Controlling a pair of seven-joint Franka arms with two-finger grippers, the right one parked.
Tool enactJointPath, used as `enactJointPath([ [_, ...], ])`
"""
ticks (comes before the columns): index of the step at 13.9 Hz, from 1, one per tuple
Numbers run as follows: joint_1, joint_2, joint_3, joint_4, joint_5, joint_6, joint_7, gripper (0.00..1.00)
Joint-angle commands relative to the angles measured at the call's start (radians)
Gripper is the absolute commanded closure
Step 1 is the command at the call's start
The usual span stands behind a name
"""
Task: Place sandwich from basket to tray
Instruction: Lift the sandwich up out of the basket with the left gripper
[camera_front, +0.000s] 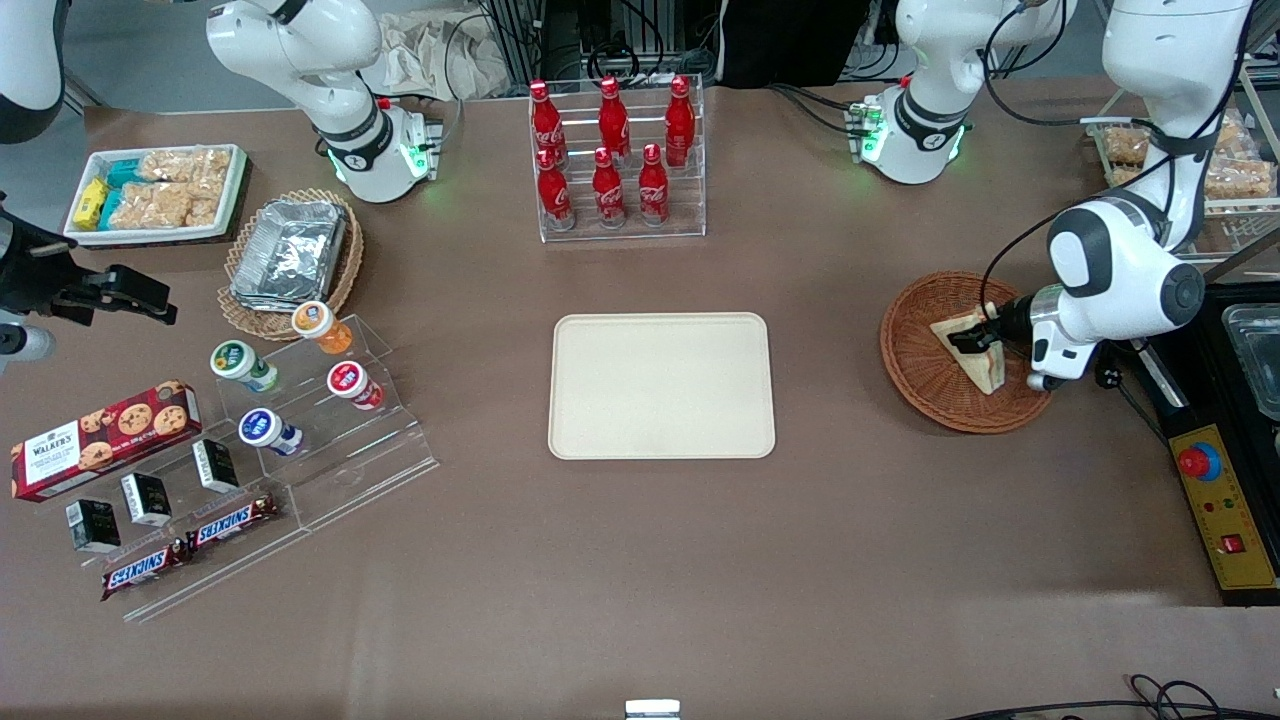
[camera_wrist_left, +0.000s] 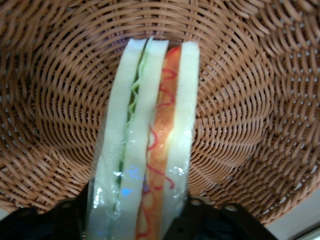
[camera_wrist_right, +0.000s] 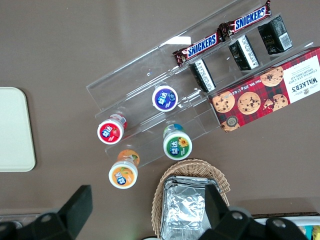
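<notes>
- Front view: I see my pincer (camera_front: 972, 338) low inside the round reddish-brown wicker basket (camera_front: 925, 370) toward the working arm's end of the brown desk (camera_front: 640, 560), pinching the small triangular white-bread sandwich (camera_front: 978, 355).
- The flat cream-beige rectangular tray (camera_front: 661, 385) sits mid-desk, well apart from the basket.
- Left wrist view: here I get the sandwich (camera_wrist_left: 146, 145) edge-on, green and red-orange filling between bread slices under shiny wrap, with basket weave (camera_wrist_left: 260, 100) all around.
</notes>
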Motion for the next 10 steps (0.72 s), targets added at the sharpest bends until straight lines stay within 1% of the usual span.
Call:
enactJointPath([
  [1,-0.007,-0.029,-0.005,0.005,0.001,-0.004,-0.041,0.62],
  [3,-0.012,-0.072,-0.006,0.017,0.013,-0.037,-0.043,0.61],
  [5,-0.013,-0.127,-0.008,0.043,0.034,-0.111,-0.043,0.60],
  [6,-0.013,-0.160,-0.008,0.058,0.074,-0.149,-0.043,0.59],
  [7,-0.013,-0.195,-0.010,0.078,0.106,-0.193,-0.043,0.56],
  [9,-0.013,-0.243,-0.011,0.145,0.151,-0.302,-0.043,0.55],
  [10,-0.013,-0.249,-0.019,0.202,0.165,-0.373,-0.043,0.55],
])
